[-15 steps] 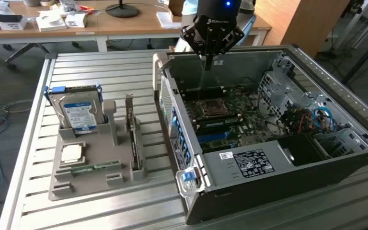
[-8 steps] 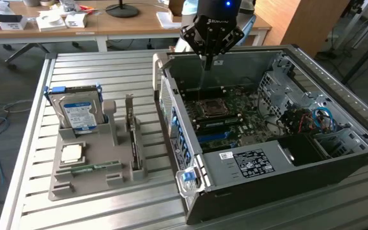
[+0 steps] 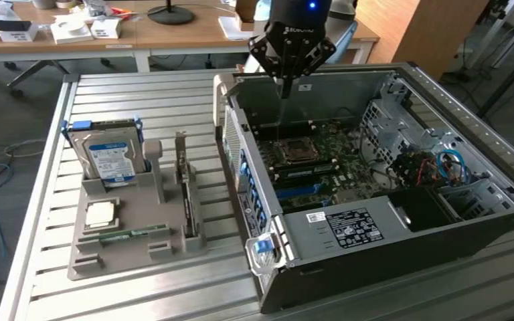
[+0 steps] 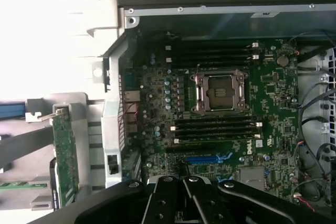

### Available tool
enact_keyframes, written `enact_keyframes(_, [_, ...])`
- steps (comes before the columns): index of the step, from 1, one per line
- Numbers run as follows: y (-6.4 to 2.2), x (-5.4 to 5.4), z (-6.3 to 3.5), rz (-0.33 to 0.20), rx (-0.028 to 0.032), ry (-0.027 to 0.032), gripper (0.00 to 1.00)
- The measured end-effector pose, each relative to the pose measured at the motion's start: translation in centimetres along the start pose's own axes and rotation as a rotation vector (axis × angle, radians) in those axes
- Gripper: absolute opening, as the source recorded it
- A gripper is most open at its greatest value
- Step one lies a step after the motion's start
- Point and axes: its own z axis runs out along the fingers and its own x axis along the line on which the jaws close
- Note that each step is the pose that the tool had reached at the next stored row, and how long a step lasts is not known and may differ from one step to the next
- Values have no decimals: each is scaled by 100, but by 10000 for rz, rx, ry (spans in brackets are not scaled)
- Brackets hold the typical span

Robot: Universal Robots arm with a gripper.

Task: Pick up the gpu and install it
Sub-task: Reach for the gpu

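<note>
A slatted silver metal table (image 3: 132, 100) carried everything, with a wooden desk (image 3: 177, 33) behind it. On the exterior view's right of the table lay a large black and grey open computer case (image 3: 391, 264), side panel off and its inside facing up. A green motherboard (image 3: 328, 144) covered the floor of the case, and a boxy grey power supply with a black label (image 3: 347, 227) sat at the near end.

At the exterior view's left of the case stood a grey plastic parts holder (image 3: 118, 257). A silver hard drive with a blue-white label (image 3: 107, 157) stood upright in its far corner.

The gpu (image 3: 187, 200), a thin dark card with a narrow grey metal bracket at its far end, stood on edge in a slot along the side of the holder nearest the case. Nothing touched it.

The black gripper (image 3: 284, 90) hung over the far part of the open case, above the motherboard and well apart from the gpu. Its fingers were pressed together to a point and held nothing.

A square silver processor socket (image 3: 294, 150) sat on the motherboard below it. A small square processor chip (image 3: 101, 214) and a small green memory stick (image 3: 132, 234) lay in the holder.
</note>
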Motion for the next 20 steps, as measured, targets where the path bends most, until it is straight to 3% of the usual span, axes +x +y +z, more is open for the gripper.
enact_keyframes(20, [-33, 423, 22, -1, -1, 0, 11])
